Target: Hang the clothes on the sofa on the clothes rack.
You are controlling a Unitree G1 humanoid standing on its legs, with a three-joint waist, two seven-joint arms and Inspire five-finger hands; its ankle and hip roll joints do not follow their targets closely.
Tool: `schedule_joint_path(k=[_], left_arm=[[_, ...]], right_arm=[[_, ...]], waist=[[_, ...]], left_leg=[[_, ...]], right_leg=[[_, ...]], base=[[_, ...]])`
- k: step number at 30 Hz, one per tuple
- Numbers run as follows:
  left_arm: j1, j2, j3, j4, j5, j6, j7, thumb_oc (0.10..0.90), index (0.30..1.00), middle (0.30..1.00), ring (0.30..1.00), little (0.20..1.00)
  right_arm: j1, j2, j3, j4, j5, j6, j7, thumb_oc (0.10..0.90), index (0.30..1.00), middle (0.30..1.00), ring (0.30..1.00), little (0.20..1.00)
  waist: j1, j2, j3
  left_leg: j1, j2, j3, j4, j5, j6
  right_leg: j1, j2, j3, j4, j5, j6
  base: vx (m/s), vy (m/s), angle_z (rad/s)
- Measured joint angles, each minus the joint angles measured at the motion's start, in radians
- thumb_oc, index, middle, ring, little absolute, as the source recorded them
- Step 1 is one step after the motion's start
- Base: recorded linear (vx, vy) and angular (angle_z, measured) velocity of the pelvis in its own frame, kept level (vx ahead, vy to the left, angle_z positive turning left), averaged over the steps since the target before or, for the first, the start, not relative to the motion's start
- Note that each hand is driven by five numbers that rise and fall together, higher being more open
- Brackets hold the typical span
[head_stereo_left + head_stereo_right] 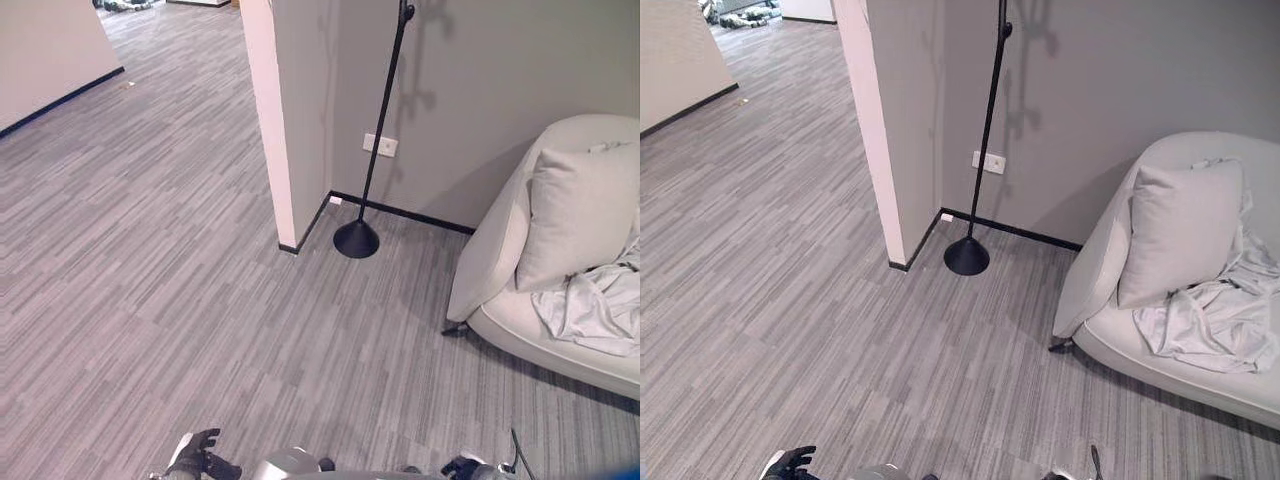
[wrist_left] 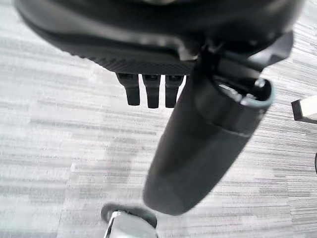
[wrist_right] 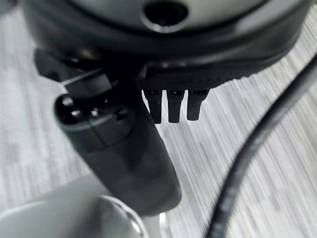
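One clothes rack (image 1: 382, 110), a thin black pole on a round black base, stands on the striped grey floor (image 1: 150, 280) in the corner where the pale wall pillar (image 1: 285, 120) meets the grey wall (image 1: 500, 90). One white wall socket (image 1: 380, 145) sits on that wall just beside the pole. One cream sofa (image 1: 1090, 270) stands well apart from the rack, carrying one pale cushion (image 1: 1180, 230) upright against its back. One piece of clothes (image 1: 1200, 325), light grey and crumpled in loose folds, lies on the sofa seat, touching the cushion. The left hand (image 2: 151, 89) and the right hand (image 3: 171, 104) each hang over bare floor with straight, relaxed fingers, holding nothing
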Motion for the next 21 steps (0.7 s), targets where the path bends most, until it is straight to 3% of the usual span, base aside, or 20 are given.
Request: schedule_joint_path(k=[2, 3, 4, 5, 6, 7, 8, 9, 10, 11, 12, 13, 14, 15, 16, 17, 18, 19, 20, 21], left_arm=[[-0.004, 0.007, 0.022, -0.006, -0.007, -0.012, 0.01, 0.8, 0.9, 0.9, 0.9, 0.9], [0.005, 0.012, 0.036, -0.007, -0.01, -0.015, 0.017, 0.8, 0.9, 0.9, 0.9, 0.9], [0.005, 0.018, 0.085, 0.039, -0.018, -0.021, 0.021, 0.8, 0.9, 0.9, 0.9, 0.9], [0.004, 0.026, 0.09, 0.044, -0.022, -0.014, 0.023, 0.8, 0.9, 0.9, 0.9, 0.9], [0.006, 0.044, 0.088, 0.044, -0.038, -0.011, 0.023, 0.8, 0.9, 0.9, 0.9, 0.9], [0.028, 0.029, 0.091, 0.092, -0.044, -0.025, 0.019, 0.8, 0.9, 0.9, 0.9, 0.9], [0.033, 0.014, 0.086, 0.082, -0.052, -0.017, 0.032, 0.8, 0.9, 0.9, 0.9, 0.9], [0.042, 0.0, 0.101, 0.083, -0.059, -0.016, 0.027, 0.8, 0.9, 0.9, 0.9, 0.9], [0.053, -0.002, 0.098, 0.074, -0.056, -0.013, 0.009, 0.8, 0.9, 0.9, 0.9, 0.9], [0.067, -0.005, 0.098, 0.075, -0.055, -0.006, -0.005, 0.8, 0.9, 0.9, 0.9, 0.9], [0.081, -0.03, 0.1, 0.104, -0.056, -0.01, -0.007, 0.8, 0.9, 0.9, 0.9, 0.9], [0.033, -0.068, 0.117, 0.217, -0.096, -0.041, 0.04, 0.8, 0.9, 0.9, 0.9, 0.9], [0.012, -0.065, 0.099, 0.23, -0.11, -0.02, 0.037, 0.8, 0.9, 0.9, 0.9, 0.9], [0.028, -0.046, 0.084, 0.16, -0.121, -0.002, 0.033, 0.8, 0.9, 0.9, 0.9, 0.9], [0.049, -0.041, 0.065, 0.101, -0.122, 0.004, 0.027, 0.8, 0.9, 0.9, 0.9, 0.9], [0.072, -0.039, 0.019, 0.081, -0.115, 0.011, 0.013, 0.8, 0.9, 0.9, 0.9, 0.9], [0.08, -0.027, 0.001, 0.072, -0.109, 0.011, -0.002, 0.8, 0.9, 0.9, 0.9, 0.9], [0.079, -0.021, 0.001, 0.065, -0.087, 0.011, -0.006, 0.8, 0.9, 0.9, 0.9, 0.9], [0.079, -0.021, 0.002, 0.065, -0.085, 0.011, -0.006, 0.8, 0.9, 0.9, 0.9, 0.9], [0.088, -0.027, 0.002, 0.047, -0.07, 0.011, -0.016, 0.8, 0.9, 0.9, 0.9, 0.9]], right_arm=[[0.025, -0.003, -0.009, 0.003, 0.015, 0.001, 0.0, 0.8, 0.9, 0.9, 0.9, 0.9], [0.028, -0.005, -0.015, -0.005, 0.02, 0.0, 0.001, 0.8, 0.9, 0.9, 0.9, 0.9], [0.021, 0.016, -0.017, -0.009, 0.026, -0.003, 0.001, 0.8, 0.9, 0.9, 0.9, 0.9], [0.03, 0.021, -0.016, -0.023, 0.024, -0.001, 0.002, 0.8, 0.9, 0.9, 0.9, 0.9], [0.032, 0.033, -0.017, -0.024, 0.027, -0.005, 0.005, 0.8, 0.9, 0.9, 0.9, 0.9], [0.026, 0.053, -0.035, 0.025, 0.029, -0.025, 0.004, 0.8, 0.9, 0.9, 0.9, 0.9], [0.041, 0.05, -0.065, -0.016, 0.03, -0.017, 0.008, 0.8, 0.9, 0.9, 0.9, 0.9], [0.061, 0.038, -0.067, -0.058, 0.027, -0.029, 0.01, 0.8, 0.9, 0.9, 0.9, 0.9], [0.054, 0.04, -0.053, -0.058, 0.027, -0.027, 0.014, 0.8, 0.9, 0.9, 0.9, 0.9], [0.043, 0.039, -0.052, -0.058, 0.027, -0.026, 0.018, 0.8, 0.9, 0.9, 0.9, 0.9], [0.047, 0.048, -0.06, -0.035, 0.026, -0.031, 0.018, 0.8, 0.9, 0.9, 0.9, 0.9], [0.018, 0.049, -0.092, 0.014, 0.036, -0.051, 0.004, 0.8, 0.9, 0.9, 0.9, 0.9], [0.038, 0.049, -0.082, -0.01, 0.054, -0.061, 0.012, 0.8, 0.9, 0.9, 0.9, 0.9], [0.063, 0.057, -0.076, -0.064, 0.067, -0.069, 0.014, 0.8, 0.9, 0.9, 0.9, 0.9], [0.042, 0.072, -0.07, -0.041, 0.067, -0.06, 0.011, 0.8, 0.9, 0.9, 0.9, 0.9], [0.035, 0.081, -0.063, -0.013, 0.067, -0.049, 0.012, 0.8, 0.9, 0.9, 0.9, 0.9], [0.045, 0.083, -0.06, -0.01, 0.066, -0.048, 0.013, 0.8, 0.9, 0.9, 0.9, 0.9], [0.04, 0.079, -0.054, -0.008, 0.066, -0.051, 0.01, 0.8, 0.9, 0.9, 0.9, 0.9], [0.04, 0.079, -0.053, -0.009, 0.066, -0.051, 0.01, 0.8, 0.9, 0.9, 0.9, 0.9], [0.029, 0.067, -0.052, -0.014, 0.062, -0.047, 0.015, 0.8, 0.9, 0.9, 0.9, 0.9]], waist=[[0.005, -0.005, 0.008], [0.003, -0.011, 0.009], [-0.01, -0.027, 0.015], [-0.019, -0.042, 0.012], [-0.02, -0.073, 0.013], [-0.036, -0.113, 0.015], [-0.039, -0.098, 0.001], [-0.052, -0.086, -0.012], [-0.049, -0.087, -0.012], [-0.043, -0.098, -0.01], [-0.052, -0.092, -0.011], [-0.105, -0.08, -0.029], [-0.111, -0.106, -0.046], [-0.11, -0.158, -0.038], [-0.092, -0.168, -0.029], [-0.047, -0.186, -0.044], [-0.036, -0.189, -0.056], [-0.034, -0.185, -0.062], [-0.034, -0.184, -0.062], [-0.014, -0.125, -0.089]], left_leg=[[0.021, 0.021, -0.013, -0.007, -0.013, -0.023], [0.023, 0.033, -0.017, -0.004, -0.023, -0.037], [0.033, 0.059, -0.041, -0.005, -0.036, -0.065], [0.034, 0.072, -0.05, -0.003, -0.048, -0.082], [0.04, 0.072, -0.061, -0.005, -0.057, -0.096], [0.039, 0.106, -0.066, 0.002, -0.07, -0.143], [0.017, 0.117, -0.064, 0.031, -0.08, -0.145], [0.002, 0.168, -0.11, 0.041, -0.093, -0.165], [0.015, 0.191, -0.123, 0.02, -0.094, -0.165], [0.034, 0.223, -0.151, -0.009, -0.082, -0.155], [0.027, 0.244, -0.16, -0.013, -0.04, -0.161], [-0.036, 0.259, -0.208, 0.035, -0.051, -0.206], [-0.084, 0.252, -0.182, 0.046, -0.039, -0.227], [-0.137, 0.234, -0.104, 0.068, -0.028, -0.232], [-0.134, 0.239, -0.098, 0.054, -0.013, -0.212], [-0.095, 0.176, -0.171, 0.007, -0.01, -0.216], [-0.072, 0.128, -0.199, -0.025, -0.013, -0.212], [-0.059, 0.049, -0.208, -0.027, -0.029, -0.191], [-0.059, 0.044, -0.208, -0.026, -0.031, -0.189], [0.0, -0.041, -0.194, -0.084, -0.021, -0.093]], right_leg=[[0.035, -0.014, -0.022, -0.029, 0.032, 0.013], [0.038, -0.011, -0.021, -0.031, 0.06, -0.015], [0.055, -0.012, -0.04, -0.008, 0.072, -0.007], [0.058, 0.001, -0.047, 0.009, 0.083, -0.021], [0.065, 0.007, -0.033, 0.024, 0.125, -0.065], [0.079, 0.02, -0.015, 0.036, 0.024, 0.032], [0.077, 0.033, -0.045, 0.051, 0.022, 0.034], [0.052, 0.082, -0.072, 0.104, -0.025, 0.001], [0.044, 0.106, -0.073, 0.12, -0.035, -0.007], [0.036, 0.134, -0.071, 0.129, -0.047, -0.032], [0.031, 0.159, -0.073, 0.152, -0.059, -0.033], [-0.045, 0.194, -0.082, 0.35, -0.172, -0.124], [-0.101, 0.208, -0.086, 0.448, -0.229, -0.207], [-0.131, 0.197, -0.111, 0.437, -0.276, -0.166], [-0.132, 0.209, -0.108, 0.427, -0.264, -0.159], [-0.137, 0.205, -0.066, 0.391, -0.239, -0.16], [-0.131, 0.203, -0.059, 0.351, -0.222, -0.156], [-0.114, 0.199, -0.047, 0.288, -0.189, -0.136], [-0.113, 0.199, -0.046, 0.285, -0.189, -0.135], [-0.092, 0.224, -0.024, 0.167, -0.122, -0.109]], base=[[0.24, -0.828, 0.21], [0.17, -0.613, 0.16], [0.11, -0.36, 0.24], [0.18, -0.751, 0.29], [0.24, -1.089, 0.14], [0.24, -1.107, 0.2], [0.06, -0.365, 0.49], [0.01, -0.019, 0.47], [-0.01, -0.689, 0.22], [-0.02, -1.005, -0.11], [0.0, -1.835, 0.59], [0.01, -1.143, 1.0], [0.12, -1.059, 1.4], [0.17, -0.304, 0.75], [0.21, -0.377, 0.03], [0.13, -0.196, -0.51], [0.09, -0.161, -0.56], [0.05, -0.118, -0.16], [0.0, -0.118, -0.48], [0.0, -0.115, -0.53]])
